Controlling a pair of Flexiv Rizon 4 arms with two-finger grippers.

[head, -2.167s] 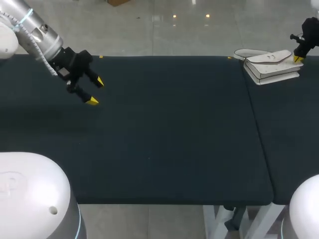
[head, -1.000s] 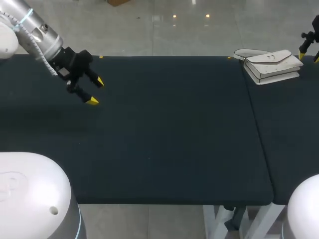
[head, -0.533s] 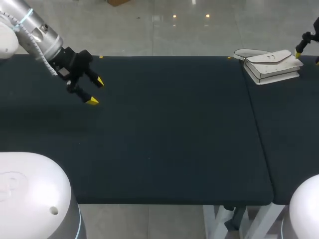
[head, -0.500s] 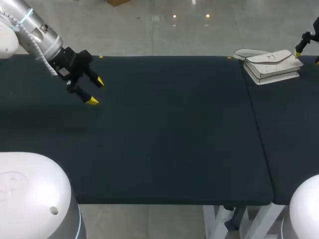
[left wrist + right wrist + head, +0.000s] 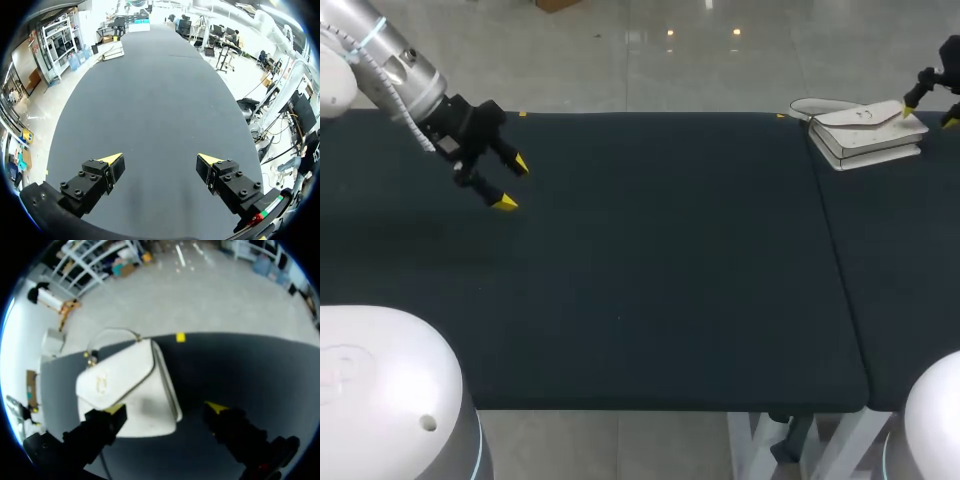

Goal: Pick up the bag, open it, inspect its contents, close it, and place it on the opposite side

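Observation:
The white handbag [image 5: 865, 131] lies flat with its flap shut at the far right corner of the dark table [image 5: 670, 260], its thin handle toward the far edge. My right gripper [image 5: 929, 114] hovers open at the bag's right end. In the right wrist view the bag [image 5: 127, 385] lies ahead of and partly under my right gripper [image 5: 166, 408]. One finger [image 5: 102, 422] is over the flap, and neither finger clasps the bag. My left gripper [image 5: 512, 183] is open and empty over the far left of the table. From the left wrist view [image 5: 160, 160] the bag [image 5: 112, 51] is small and far off.
A seam [image 5: 840, 270] runs front to back across the table just left of the bag. A small yellow mark [image 5: 180, 337] sits at the table's far edge next to the bag.
My right gripper has come off the bag's flap, opened wide, pulled off to the right and drifted back left toward the bag. The left arm and the bag have kept still.

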